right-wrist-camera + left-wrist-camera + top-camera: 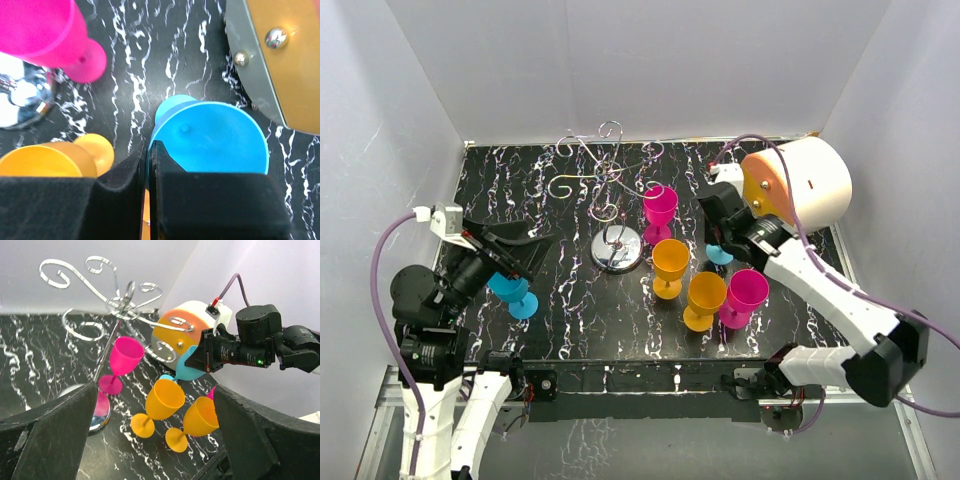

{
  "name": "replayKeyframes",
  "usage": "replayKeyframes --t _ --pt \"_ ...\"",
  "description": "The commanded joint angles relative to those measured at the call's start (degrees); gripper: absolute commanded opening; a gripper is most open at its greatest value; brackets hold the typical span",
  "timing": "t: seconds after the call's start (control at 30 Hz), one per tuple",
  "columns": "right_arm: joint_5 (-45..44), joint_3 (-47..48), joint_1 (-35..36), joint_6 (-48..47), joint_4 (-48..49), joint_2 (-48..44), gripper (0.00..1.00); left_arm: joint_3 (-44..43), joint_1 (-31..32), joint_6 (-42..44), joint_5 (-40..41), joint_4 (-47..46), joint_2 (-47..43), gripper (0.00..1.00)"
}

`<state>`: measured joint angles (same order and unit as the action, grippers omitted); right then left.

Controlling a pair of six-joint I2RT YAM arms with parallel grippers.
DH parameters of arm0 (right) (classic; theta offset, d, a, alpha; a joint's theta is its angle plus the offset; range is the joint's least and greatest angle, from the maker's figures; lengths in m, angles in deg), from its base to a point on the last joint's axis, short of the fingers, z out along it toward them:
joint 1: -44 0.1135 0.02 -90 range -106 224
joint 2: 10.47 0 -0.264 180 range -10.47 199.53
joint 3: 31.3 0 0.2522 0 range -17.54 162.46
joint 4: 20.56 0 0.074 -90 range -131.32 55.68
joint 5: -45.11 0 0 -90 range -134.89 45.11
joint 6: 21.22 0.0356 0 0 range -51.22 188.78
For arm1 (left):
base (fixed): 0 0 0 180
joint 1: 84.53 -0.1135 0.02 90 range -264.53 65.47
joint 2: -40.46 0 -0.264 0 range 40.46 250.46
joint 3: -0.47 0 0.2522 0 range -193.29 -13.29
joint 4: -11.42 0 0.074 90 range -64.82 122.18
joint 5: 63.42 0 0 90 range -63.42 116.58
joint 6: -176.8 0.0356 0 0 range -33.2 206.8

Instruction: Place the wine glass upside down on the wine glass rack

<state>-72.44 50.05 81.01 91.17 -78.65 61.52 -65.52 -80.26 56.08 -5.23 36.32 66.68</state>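
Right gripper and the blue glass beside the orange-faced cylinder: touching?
Touching. The right wrist view shows the right gripper pinched on the rim of the blue glass, with no gap.

Top external: mounted high above and behind the arm bases, angled down and forward, far enough back to take in the whole bench (580, 305), the wine glass rack (616, 245) and the white-and-orange cylinder (805, 180). Left wrist: high above the bench's left side, facing rightward across it between the left fingers (50, 435), at middle distance, sharing rack, pink glass (122, 357) and cylinder with the top view. Right wrist: looks steeply down past the right fingers (215, 205), very near a blue wine glass (210, 140), sharing the rack's chrome base and the pink glass with both.
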Motion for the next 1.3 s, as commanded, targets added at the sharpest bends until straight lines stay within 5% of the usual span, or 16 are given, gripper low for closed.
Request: replayKeyframes --t 0.0,0.27,0.5,0.83,1.27 --pt "-2.63 0.01 0.22 0.24 7.71 -7.95 0.0 -3.97 -0.3 -3.16 -2.12 -4.6 0.81 0.99" --pt "2.34 -6.15 0.18 0.01 22.93 -25.34 0.0 -11.25 -0.31 -11.09 -7.47 -4.63 9.14 0.98" --pt "8.46 -6.33 0.16 0.31 30.7 -32.56 0.0 -8.74 -0.31 -26.07 -15.9 -22.35 13.59 0.98" --pt "9.45 -2.6 0.11 1.8 39.98 -34.41 0.0 -7.83 -0.31 -47.51 -12.1 -44.89 19.1 0.99" --pt "17.62 -4.45 0.15 12.71 52.8 -30.38 0.0 -9.4 4.21 -48.28 -3.47 -39.98 23.61 0.98"
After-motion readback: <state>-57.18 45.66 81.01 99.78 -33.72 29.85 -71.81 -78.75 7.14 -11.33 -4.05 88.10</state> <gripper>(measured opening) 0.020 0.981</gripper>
